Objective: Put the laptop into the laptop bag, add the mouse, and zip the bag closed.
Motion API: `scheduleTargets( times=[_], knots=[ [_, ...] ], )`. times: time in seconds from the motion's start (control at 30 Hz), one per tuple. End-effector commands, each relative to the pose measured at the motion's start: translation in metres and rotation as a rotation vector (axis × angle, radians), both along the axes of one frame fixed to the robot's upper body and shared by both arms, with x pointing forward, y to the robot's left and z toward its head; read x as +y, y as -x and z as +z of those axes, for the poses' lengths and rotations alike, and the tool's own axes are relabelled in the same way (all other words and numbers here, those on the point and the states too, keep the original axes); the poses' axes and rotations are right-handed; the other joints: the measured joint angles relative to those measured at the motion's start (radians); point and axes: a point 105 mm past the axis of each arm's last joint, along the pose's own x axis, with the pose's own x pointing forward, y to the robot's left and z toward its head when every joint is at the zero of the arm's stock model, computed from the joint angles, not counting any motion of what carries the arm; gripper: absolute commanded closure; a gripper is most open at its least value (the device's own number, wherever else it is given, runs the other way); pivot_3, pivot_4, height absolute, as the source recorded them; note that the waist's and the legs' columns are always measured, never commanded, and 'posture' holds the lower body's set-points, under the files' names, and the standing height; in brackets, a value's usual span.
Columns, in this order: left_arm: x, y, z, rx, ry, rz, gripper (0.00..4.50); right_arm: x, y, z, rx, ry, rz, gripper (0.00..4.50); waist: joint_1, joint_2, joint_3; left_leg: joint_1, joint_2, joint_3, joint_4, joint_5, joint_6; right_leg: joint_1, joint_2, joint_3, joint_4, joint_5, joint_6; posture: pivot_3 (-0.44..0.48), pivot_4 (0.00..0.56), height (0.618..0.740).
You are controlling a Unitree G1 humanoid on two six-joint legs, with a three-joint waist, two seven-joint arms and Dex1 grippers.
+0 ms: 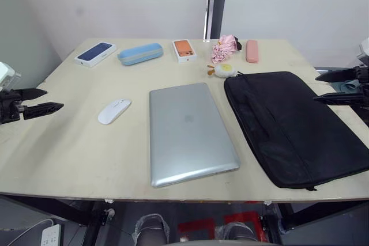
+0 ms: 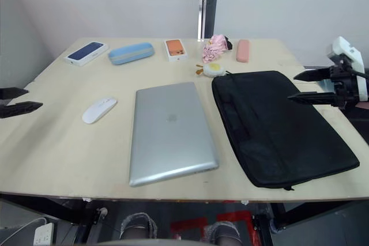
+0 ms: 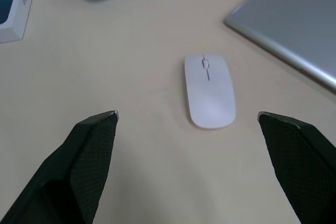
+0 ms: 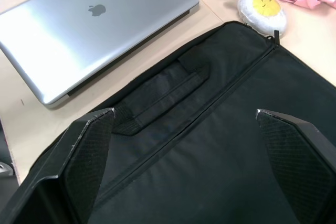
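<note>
The silver-grey laptop (image 1: 187, 132) lies shut and flat in the middle of the table. Right of it lies the black laptop bag (image 1: 294, 128), flat, its egg charm (image 1: 223, 71) at the far corner. The white mouse (image 1: 114, 110) rests left of the laptop. My left gripper (image 1: 36, 101) hovers open at the table's left edge, pointing toward the mouse (image 3: 209, 91), nothing between its fingers. Over the bag's right side my right gripper (image 2: 304, 86) is open and empty; the bag's handle and zip (image 4: 210, 103) show below it.
Along the table's far edge sit a dark-blue phone box (image 1: 95, 53), a light-blue oval case (image 1: 140, 53), an orange phone box (image 1: 184, 50), a pink cloth (image 1: 225, 48) and a pink case (image 1: 252, 50). A power strip (image 1: 51, 236) lies on the floor.
</note>
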Motion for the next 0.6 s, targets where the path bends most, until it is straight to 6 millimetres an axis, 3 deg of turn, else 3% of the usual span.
scheduleTargets(
  times=[0.03,0.37,0.5,0.6],
  knots=[
    [-0.013,-0.001,0.014,0.004,0.134,0.004,0.02,0.005,-0.005,0.011,-0.099,0.046,-0.002,0.0,0.0,0.0,0.0,0.0,0.0,0.0,0.0,0.0,0.0,0.0,0.0,0.0,0.0,0.0,0.0,0.0,0.15,0.74],
    [-0.062,0.008,0.003,0.143,0.403,-0.119,0.02,0.019,-0.02,-0.008,-0.149,0.104,-0.012,0.0,-0.002,0.0,0.0,-0.001,0.0,0.0,0.001,0.0,0.0,0.0,0.0,0.0,0.001,0.0,0.0,0.0,0.15,0.74],
    [-0.072,0.01,-0.001,0.164,0.463,-0.14,0.02,0.03,-0.02,-0.016,-0.144,0.079,0.015,0.0,-0.002,0.0,0.0,-0.001,0.0,0.0,0.001,0.0,0.0,0.0,0.0,0.0,0.001,0.0,0.0,0.0,0.15,0.74],
    [-0.083,0.008,-0.015,0.205,0.493,-0.142,0.0,0.044,-0.021,-0.023,-0.139,0.051,0.052,0.73,-0.003,0.0,0.0,0.0,0.0,0.0,0.001,0.0,0.0,0.0,0.0,0.0,0.001,0.0,0.0,0.0,0.15,0.74]
  ],
)
